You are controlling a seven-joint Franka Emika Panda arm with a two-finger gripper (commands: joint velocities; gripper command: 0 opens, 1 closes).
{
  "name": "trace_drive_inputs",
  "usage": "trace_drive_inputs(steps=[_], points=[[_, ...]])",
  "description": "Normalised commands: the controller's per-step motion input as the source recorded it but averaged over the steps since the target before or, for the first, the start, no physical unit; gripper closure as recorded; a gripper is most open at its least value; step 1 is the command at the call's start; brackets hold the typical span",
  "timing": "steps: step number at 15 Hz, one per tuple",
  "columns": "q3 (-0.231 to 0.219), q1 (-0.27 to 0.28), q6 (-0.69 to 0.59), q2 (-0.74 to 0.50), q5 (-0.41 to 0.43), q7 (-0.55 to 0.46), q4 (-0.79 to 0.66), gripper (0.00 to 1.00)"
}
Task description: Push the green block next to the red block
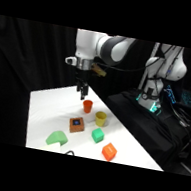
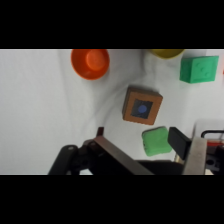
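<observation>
Gripper (image 1: 82, 95) hangs above the far part of the white table (image 1: 45, 110), just left of and behind the small orange-red cup-like cylinder (image 1: 87, 105), not touching anything. In the wrist view the fingers stand apart w/ nothing between them.

Near it: a yellow cup (image 1: 100, 118) to the right of the orange one and a brown block w/ blue square (image 1: 76, 125) nearer the camera. The larger pale-green block w/ rounded top (image 1: 57, 138) is at near left.

Task thing: the small bright green cube (image 1: 97, 135) sits right of the brown block, near side of the yellow cup. The small orange-red cube (image 1: 109, 151) is nearer and to the right, close but a gap shows.

Step in hand looks like the approach. To do it well: come down on the cube's far-left side, clear of brown block and yellow cup, go low, then push slowly toward near right, through its centre so it doesn't spin off.
</observation>
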Motion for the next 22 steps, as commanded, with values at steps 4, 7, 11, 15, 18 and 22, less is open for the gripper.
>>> trace_drive_inputs(steps=[4, 7, 11, 15, 18, 22], points=[[0.017, -0.025, 0.04, 0.07, -0.001, 0.00, 0.03, 0.00], [0.031, -0.042, 0.17, 0.23, 0.068, -0.06, 0.03, 0.00], [0.081, -0.040, 0.28, 0.22, 0.115, -0.13, -0.04, 0.00], [0.148, -0.061, 0.29, 0.18, 0.158, -0.28, -0.06, 0.00], [0.152, -0.089, 0.22, 0.17, 0.152, -0.32, -0.06, 0.00], [0.149, -0.112, 0.21, 0.10, 0.152, -0.30, -0.07, 0.00]])
